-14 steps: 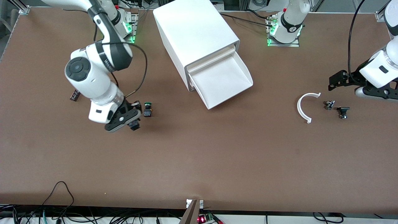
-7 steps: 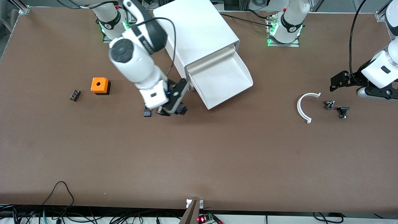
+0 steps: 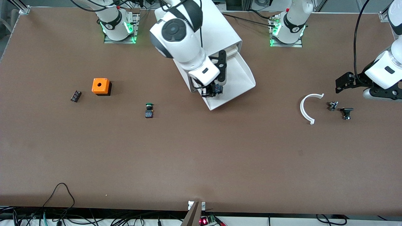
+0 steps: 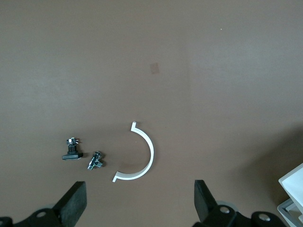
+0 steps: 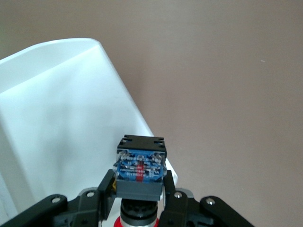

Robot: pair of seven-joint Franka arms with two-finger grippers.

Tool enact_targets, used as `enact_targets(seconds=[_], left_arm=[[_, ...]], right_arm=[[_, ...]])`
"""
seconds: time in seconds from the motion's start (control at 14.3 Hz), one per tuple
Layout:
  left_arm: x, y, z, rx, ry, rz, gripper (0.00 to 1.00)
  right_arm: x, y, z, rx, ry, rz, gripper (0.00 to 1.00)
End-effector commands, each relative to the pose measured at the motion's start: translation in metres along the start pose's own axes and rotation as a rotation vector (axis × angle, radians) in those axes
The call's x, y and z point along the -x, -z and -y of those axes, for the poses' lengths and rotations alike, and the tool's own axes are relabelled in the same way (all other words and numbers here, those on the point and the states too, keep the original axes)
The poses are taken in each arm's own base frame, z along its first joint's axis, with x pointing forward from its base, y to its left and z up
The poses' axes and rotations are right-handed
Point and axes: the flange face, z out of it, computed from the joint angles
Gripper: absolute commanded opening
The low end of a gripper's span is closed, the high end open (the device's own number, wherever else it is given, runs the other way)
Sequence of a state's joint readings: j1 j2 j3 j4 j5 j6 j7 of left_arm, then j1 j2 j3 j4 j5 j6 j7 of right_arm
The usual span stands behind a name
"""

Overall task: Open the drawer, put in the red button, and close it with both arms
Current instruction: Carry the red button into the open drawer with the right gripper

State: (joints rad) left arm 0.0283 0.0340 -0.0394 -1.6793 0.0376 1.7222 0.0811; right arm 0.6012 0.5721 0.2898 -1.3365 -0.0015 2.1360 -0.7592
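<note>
The white cabinet [image 3: 201, 37] is seen on the surface [image 3: 201, 157] between the two arm bases, with its drawer [image 3: 232, 78] pulled open toward the front camera. The red button [image 5: 139, 168] is pinched in the right gripper [image 3: 213, 90], which is held over the open drawer's corner. The left gripper [image 4: 137, 208] is held spread above the white curved piece [image 3: 307, 108] and two small dark parts [image 3: 340, 110] at the left arm's end.

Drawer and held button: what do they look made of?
Drawer: likely plastic, matte white, smooth thin walls with rounded corners. Red button, held by the right gripper: seemingly moulded black plastic body, blue insert with metal terminals, glossy red cap.
</note>
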Motion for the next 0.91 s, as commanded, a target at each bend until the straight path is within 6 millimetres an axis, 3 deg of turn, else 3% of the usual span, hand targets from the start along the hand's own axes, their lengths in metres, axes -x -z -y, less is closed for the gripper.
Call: enact_targets(seconds=[0.0, 0.35, 0.63, 0.7, 0.77, 0.84], left_arm=[[0.001, 0.008, -0.001, -0.038, 0.011, -0.010, 1.00], [0.001, 0.008, -0.001, -0.038, 0.011, -0.010, 1.00], [0.001, 0.008, -0.001, -0.038, 0.012, -0.010, 1.00], [0.001, 0.008, -0.001, -0.038, 0.012, -0.010, 1.00], [0.001, 0.008, -0.001, -0.038, 0.012, -0.010, 1.00], [0.001, 0.008, -0.001, -0.038, 0.012, -0.010, 1.00]], right_arm=[[-0.024, -0.027, 0.017, -0.007, 0.110, 0.075, 0.33], [-0.032, -0.083, 0.049, -0.047, 0.268, 0.193, 0.33], [-0.038, -0.103, 0.065, -0.055, 0.299, 0.231, 0.39], [-0.037, -0.106, 0.066, -0.057, 0.283, 0.235, 0.54], [-0.039, -0.106, 0.069, -0.060, 0.265, 0.230, 0.94], [-0.041, -0.104, 0.070, -0.055, 0.241, 0.228, 1.00]])
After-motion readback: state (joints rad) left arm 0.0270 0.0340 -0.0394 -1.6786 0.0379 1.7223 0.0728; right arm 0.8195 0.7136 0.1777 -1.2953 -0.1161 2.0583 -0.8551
